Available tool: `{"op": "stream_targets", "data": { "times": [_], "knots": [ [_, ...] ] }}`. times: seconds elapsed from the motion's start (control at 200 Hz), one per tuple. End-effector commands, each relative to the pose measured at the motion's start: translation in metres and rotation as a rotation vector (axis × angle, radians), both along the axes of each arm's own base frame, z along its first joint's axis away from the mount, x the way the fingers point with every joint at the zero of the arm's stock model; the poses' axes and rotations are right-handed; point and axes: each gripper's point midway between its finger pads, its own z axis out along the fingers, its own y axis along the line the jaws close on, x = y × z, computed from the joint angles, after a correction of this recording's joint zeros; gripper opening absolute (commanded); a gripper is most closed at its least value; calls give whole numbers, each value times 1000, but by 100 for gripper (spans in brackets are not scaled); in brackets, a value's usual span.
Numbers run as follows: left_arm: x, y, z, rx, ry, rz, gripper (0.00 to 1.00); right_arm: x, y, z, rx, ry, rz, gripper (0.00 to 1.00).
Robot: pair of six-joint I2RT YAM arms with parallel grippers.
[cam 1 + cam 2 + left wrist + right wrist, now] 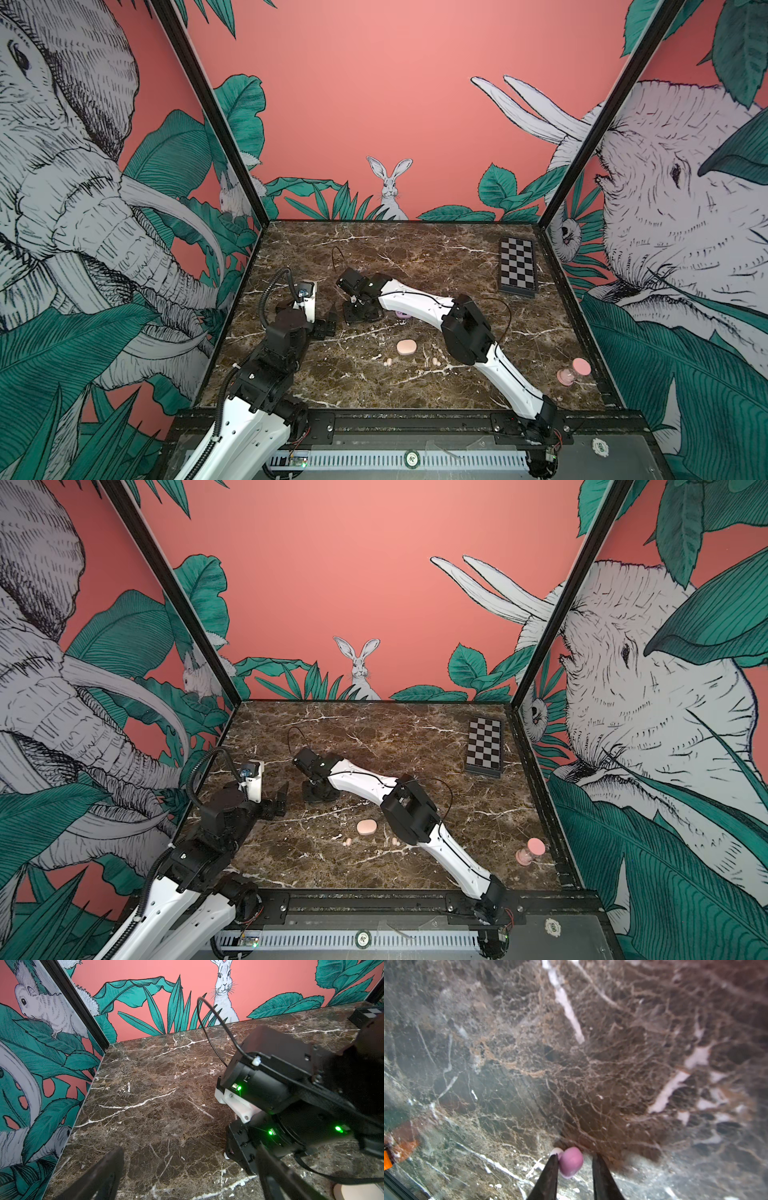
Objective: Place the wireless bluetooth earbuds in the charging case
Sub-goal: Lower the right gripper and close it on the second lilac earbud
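Observation:
In the right wrist view a lilac earbud [571, 1162] lies on the marble between the fingers of my right gripper [575, 1156]. One finger touches it and a gap shows at the other, so the gripper stands open around it. In both top views this gripper [356, 312] points down at the table's middle. Two peach earbuds [388, 362] [436, 361] lie near the front. A closed peach charging case [406, 347] sits between them. A lilac case [402, 314] peeks out from under the right arm. My left gripper [328, 324] [189, 1149] hangs open and empty to the left.
An open pink case [573, 371] with its lid up stands at the right edge near the front. A checkerboard block [516, 267] lies at the back right. The right arm's wrist [270, 1084] is close beside my left gripper. Walls enclose three sides.

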Motion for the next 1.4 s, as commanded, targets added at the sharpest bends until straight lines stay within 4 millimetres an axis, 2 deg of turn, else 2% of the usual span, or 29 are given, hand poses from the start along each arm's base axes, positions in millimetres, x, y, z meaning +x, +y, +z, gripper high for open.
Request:
{"op": "stream_targets", "data": {
  "times": [0.0, 0.595, 1.395],
  "knots": [
    [1, -2, -2, 3, -6, -9, 99, -2, 1, -5, -14, 8, -3, 26],
    [3, -4, -5, 6, 4, -13, 99, 1, 6, -10, 2, 30, -5, 25],
    [4, -7, -9, 3, 17, -23, 99, 15, 6, -19, 48, 93, -62, 24]
  ]
}}
